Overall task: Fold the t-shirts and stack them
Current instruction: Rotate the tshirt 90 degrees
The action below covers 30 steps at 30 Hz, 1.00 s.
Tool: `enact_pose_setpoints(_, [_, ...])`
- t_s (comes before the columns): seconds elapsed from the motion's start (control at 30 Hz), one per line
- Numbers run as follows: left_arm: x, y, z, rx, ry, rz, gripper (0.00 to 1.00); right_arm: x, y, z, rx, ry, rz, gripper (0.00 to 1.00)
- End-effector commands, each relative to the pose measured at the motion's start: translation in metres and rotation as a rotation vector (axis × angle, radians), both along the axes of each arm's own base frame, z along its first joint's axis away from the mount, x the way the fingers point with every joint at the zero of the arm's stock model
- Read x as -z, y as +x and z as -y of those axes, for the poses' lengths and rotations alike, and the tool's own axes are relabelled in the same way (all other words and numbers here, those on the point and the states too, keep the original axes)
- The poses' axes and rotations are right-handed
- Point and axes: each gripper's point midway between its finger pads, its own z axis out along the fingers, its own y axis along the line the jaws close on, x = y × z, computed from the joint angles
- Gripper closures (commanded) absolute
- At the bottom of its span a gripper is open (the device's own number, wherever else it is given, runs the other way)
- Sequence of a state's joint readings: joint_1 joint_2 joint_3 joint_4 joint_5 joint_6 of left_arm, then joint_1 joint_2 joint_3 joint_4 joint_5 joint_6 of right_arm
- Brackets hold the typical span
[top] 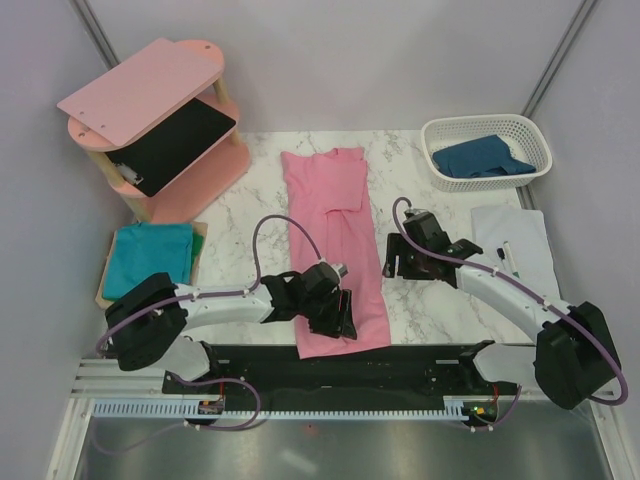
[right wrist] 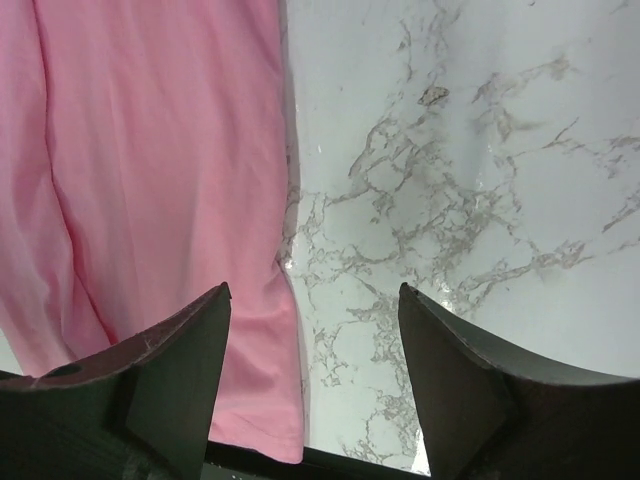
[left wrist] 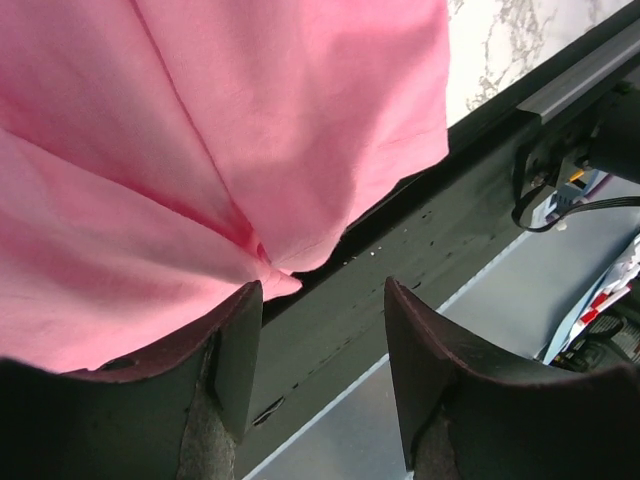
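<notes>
A light pink t-shirt (top: 335,250) lies as a long strip down the middle of the marble table, collar at the far end. My left gripper (top: 343,318) hovers over its near hem, open; in the left wrist view a fold of the hem (left wrist: 265,265) sits just beside the left finger, with nothing between the fingers (left wrist: 322,286). My right gripper (top: 396,262) is open just right of the shirt, above its right edge (right wrist: 285,330) and bare marble (right wrist: 312,290). A teal t-shirt (top: 150,255) lies folded at the left. A dark blue t-shirt (top: 485,158) sits in the basket.
A pink wooden shelf unit (top: 150,110) with a black panel stands at the back left. A white basket (top: 488,130) is at the back right. A white sheet with a pen (top: 515,250) lies at the right. A black rail (top: 340,360) runs along the near edge.
</notes>
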State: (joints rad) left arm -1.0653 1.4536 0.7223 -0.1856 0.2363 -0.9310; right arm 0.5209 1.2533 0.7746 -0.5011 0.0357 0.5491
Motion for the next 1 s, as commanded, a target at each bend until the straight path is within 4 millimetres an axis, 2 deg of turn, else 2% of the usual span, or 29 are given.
enact_pose_setpoints(0.0, [0.005, 0.001, 0.013, -0.014, -0.009, 0.004, 0.40, -0.007, 0.001, 0.010, 0.000, -0.014, 0.025, 0.25])
enact_pose_setpoints(0.2, [0.018, 0.003, 0.022, -0.014, -0.008, 0.012, 0.41, -0.005, -0.003, 0.012, -0.005, -0.014, 0.018, 0.24])
enact_pose_setpoints(0.37, [0.010, 0.000, 0.026, -0.002, -0.033, 0.017, 0.53, 0.002, -0.007, 0.013, -0.009, -0.015, 0.001, 0.23])
enact_pose_setpoints(0.47, [0.002, -0.001, 0.025, -0.008, -0.041, 0.022, 0.49, 0.002, -0.007, 0.012, -0.009, -0.010, 0.002, 0.23])
enact_pose_setpoints(0.6, [-0.011, 0.000, 0.018, -0.022, -0.033, 0.041, 0.37, 0.004, -0.007, 0.011, -0.013, -0.007, 0.002, 0.22])
enact_pose_setpoints(0.7, [-0.016, 0.004, 0.014, -0.036, -0.032, 0.072, 0.36, 0.008, -0.008, 0.010, -0.018, -0.003, -0.009, 0.22])
enact_pose_setpoints(0.87, [-0.001, 0.009, 0.016, -0.032, 0.009, 0.084, 0.39, 0.013, -0.008, 0.008, -0.016, 0.004, -0.017, 0.22])
enact_pose_setpoints(0.9, [0.010, 0.008, 0.016, -0.026, 0.038, 0.068, 0.39, 0.014, -0.008, 0.008, -0.015, 0.001, -0.019, 0.22])
enact_pose_setpoints(0.97, [0.016, 0.007, 0.018, -0.020, 0.052, 0.052, 0.39, 0.014, -0.008, 0.008, -0.017, 0.002, -0.018, 0.21])
